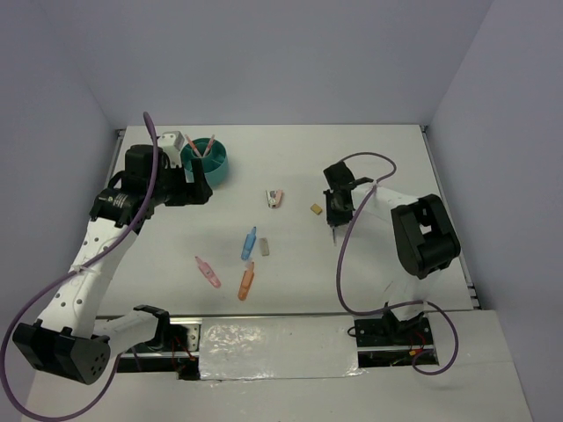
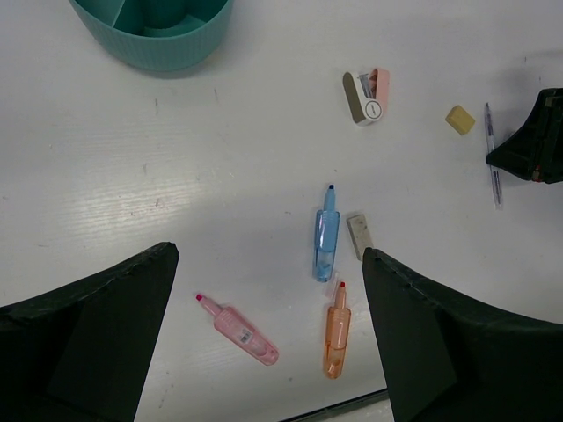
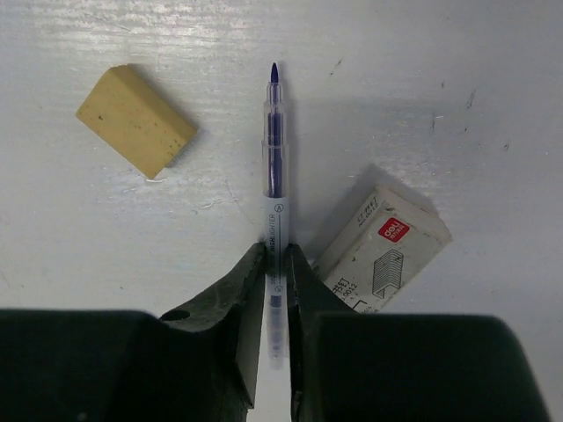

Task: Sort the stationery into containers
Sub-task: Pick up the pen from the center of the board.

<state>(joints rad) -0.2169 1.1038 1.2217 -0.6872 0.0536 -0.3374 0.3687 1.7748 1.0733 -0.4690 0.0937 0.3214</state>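
Note:
The round teal organiser (image 1: 209, 158) stands at the far left, with thin pens sticking out of it; its near wall shows in the left wrist view (image 2: 154, 31). My left gripper (image 2: 268, 334) is open and empty, just in front of the organiser (image 1: 198, 180). On the table lie a blue marker (image 2: 325, 233), an orange marker (image 2: 337, 330), a pink marker (image 2: 237, 330) and a grey eraser (image 2: 360, 236). My right gripper (image 3: 276, 264) is shut on a thin clear pen with dark ink (image 3: 274, 176), low at the table (image 1: 337, 211). A tan eraser (image 3: 136, 132) lies to the pen's left.
A small pink and white stapler (image 1: 275, 198) lies mid-table. A white staple box (image 3: 383, 251) lies right beside my right gripper's finger. The side walls stand close at left and right. The table's front edge runs just below the markers (image 1: 264, 316).

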